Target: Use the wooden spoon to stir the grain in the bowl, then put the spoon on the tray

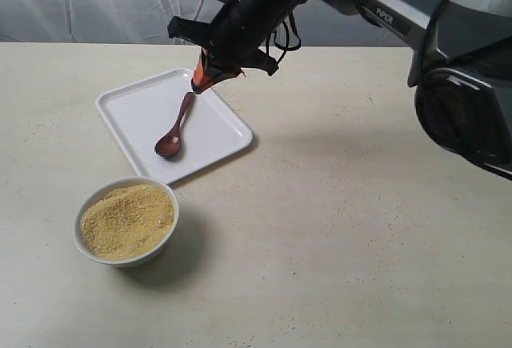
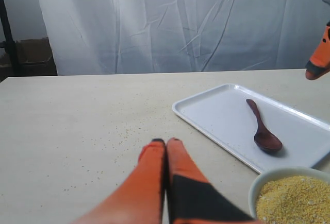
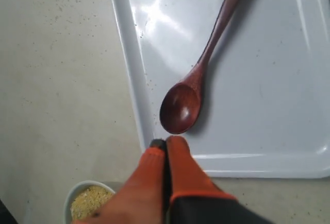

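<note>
The dark wooden spoon [image 1: 176, 128] [image 3: 198, 77] [image 2: 262, 128] lies flat on the white tray [image 1: 132, 112] [image 3: 289, 105] [image 2: 216, 113], free of any gripper. My right gripper [image 1: 200, 84] [image 3: 166, 142] hangs above the tray near the spoon's handle end, fingers shut with nothing between them. The white bowl [image 1: 126, 220] [image 2: 273, 180] [image 3: 75, 190] holds the yellow grain [image 1: 126, 222] [image 2: 291, 201] [image 3: 88, 201] and stands in front of the tray. My left gripper [image 2: 166, 141] is shut and empty, well above bare table beside the bowl; the exterior view does not show it.
Loose grains are scattered over the beige table [image 1: 344, 204]. A white curtain [image 2: 170, 23] hangs behind the table. The right arm [image 1: 384, 4] reaches in from the upper right across the table.
</note>
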Controlling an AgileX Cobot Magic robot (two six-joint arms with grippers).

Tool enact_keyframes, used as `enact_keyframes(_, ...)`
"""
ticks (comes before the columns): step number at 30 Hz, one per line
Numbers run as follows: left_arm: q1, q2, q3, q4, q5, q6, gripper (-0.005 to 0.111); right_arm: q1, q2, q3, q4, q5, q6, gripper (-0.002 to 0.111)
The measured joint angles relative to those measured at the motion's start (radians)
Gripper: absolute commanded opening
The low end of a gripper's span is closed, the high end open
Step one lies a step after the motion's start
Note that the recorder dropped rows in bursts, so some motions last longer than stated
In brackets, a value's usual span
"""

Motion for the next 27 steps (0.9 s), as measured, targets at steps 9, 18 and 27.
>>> enact_keyframes(9,0.0,0.0,0.0,0.0,0.0,0.0,0.0,0.026,-0.149,0.108,-0.234,0.0,0.038,-0.001)
enact_keyframes(18,0.0,0.0,0.0,0.0,0.0,0.0,0.0,0.015,-0.322,0.377,-0.416,0.004,0.061,-0.001)
enact_keyframes(27,0.0,0.0,0.0,0.0,0.0,0.0,0.0,-0.117,-0.537,0.584,-0.434,0.006,0.089,-0.001)
